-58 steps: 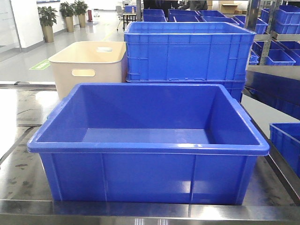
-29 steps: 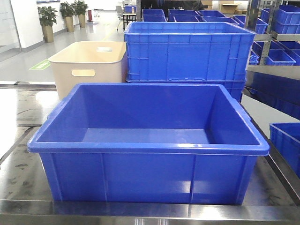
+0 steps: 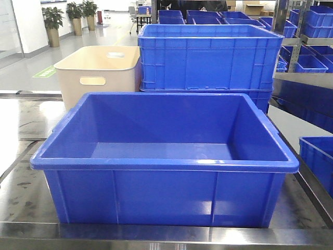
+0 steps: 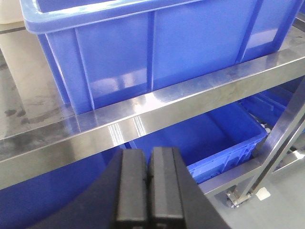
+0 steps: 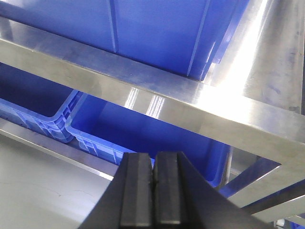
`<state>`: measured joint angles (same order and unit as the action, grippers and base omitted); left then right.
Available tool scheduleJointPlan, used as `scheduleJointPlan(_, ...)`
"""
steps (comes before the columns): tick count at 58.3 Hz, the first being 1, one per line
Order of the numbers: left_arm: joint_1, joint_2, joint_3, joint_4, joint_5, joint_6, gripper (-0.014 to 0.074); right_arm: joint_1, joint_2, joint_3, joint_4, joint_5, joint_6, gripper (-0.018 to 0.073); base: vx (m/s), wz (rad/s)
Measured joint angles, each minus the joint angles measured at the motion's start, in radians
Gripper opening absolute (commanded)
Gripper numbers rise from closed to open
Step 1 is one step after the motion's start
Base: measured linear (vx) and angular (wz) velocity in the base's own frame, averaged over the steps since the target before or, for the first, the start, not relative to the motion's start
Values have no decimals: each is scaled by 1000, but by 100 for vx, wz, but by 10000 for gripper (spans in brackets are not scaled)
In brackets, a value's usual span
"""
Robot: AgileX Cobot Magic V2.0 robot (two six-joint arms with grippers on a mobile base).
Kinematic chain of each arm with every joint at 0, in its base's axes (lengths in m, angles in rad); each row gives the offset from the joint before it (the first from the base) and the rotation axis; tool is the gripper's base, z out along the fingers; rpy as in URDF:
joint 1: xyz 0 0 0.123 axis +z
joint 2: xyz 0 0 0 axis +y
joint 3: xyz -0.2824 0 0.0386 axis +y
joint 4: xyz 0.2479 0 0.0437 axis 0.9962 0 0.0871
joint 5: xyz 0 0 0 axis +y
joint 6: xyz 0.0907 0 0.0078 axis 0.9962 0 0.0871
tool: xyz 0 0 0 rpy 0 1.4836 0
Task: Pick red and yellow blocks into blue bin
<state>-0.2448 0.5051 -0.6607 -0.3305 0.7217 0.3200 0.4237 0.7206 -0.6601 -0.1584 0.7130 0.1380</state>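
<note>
From the front view I have the blue bin (image 3: 164,166) sitting square on the steel desk (image 3: 23,195), at its near edge, its inside showing only bare blue floor and walls. Behind it on the left stands a beige tub (image 3: 98,73) with a handle cut-out, and just beside that on the right a taller blue crate (image 3: 208,57) with panelled sides; more blue crates sit on racks far back and to the right. I see neither the red block nor the yellow one in any view. My left pincer (image 4: 148,183) hangs in front of the desk, higher than its front rail (image 4: 143,119), its black fingers pressed flat together with nothing between them, looking down and forward, with the bin's ribbed outer wall (image 4: 119,57) at the top of the view. Under the desk on that side a lower blue crate (image 4: 209,138) rests on a shelf. My right pincer (image 5: 153,188) is likewise pressed together and holding nothing, higher than the steel rail (image 5: 143,90), with the bin's underside corner (image 5: 162,33) at the top of the view and two more blue crates (image 5: 143,133) side by side on the lower shelf
</note>
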Motion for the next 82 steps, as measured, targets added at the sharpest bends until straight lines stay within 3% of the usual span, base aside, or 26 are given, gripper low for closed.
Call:
scheduleJointPlan(19, 0, 0, 0, 1, -1, 0, -1, 0, 0, 0, 0, 0, 0, -13, 0, 0)
scheduleJointPlan(24, 7, -25, 16, 37, -22, 10, -1, 0, 0, 0, 0, 0, 0, -12, 0, 0)
scheduleJointPlan(30, 85, -126, 102, 77, -104, 15, -1, 0, 0, 0, 0, 0, 0, -11, 0, 0)
scheduleJointPlan(36, 192, -263, 238, 85, -220, 15, -1, 0, 0, 0, 0, 0, 0, -10, 0, 0)
scheduleJointPlan(41, 244, -365, 341, 85, -289, 15, -1, 0, 0, 0, 0, 1, 0, -10, 0, 0)
scheduleJointPlan(54, 264, -512, 513, 62, -424, 8, -1, 0, 0, 0, 0, 0, 0, -10, 0, 0)
scheduleJointPlan(58, 265, -518, 554, 64, -454, -34, -1, 0, 0, 0, 1, 0, 0, -10, 0, 0)
scheduleJointPlan(63, 265, -518, 589, 111, -465, -153, -1, 0, 0, 0, 0, 1, 0, -10, 0, 0)
scheduleJointPlan(74, 265, -518, 633, 322, -496, -402, -1, 0, 0, 0, 0, 1, 0, -10, 0, 0)
scheduleJointPlan(82, 265, -518, 677, 390, -567, -471, -1, 0, 0, 0, 0, 1, 0, -10, 0, 0)
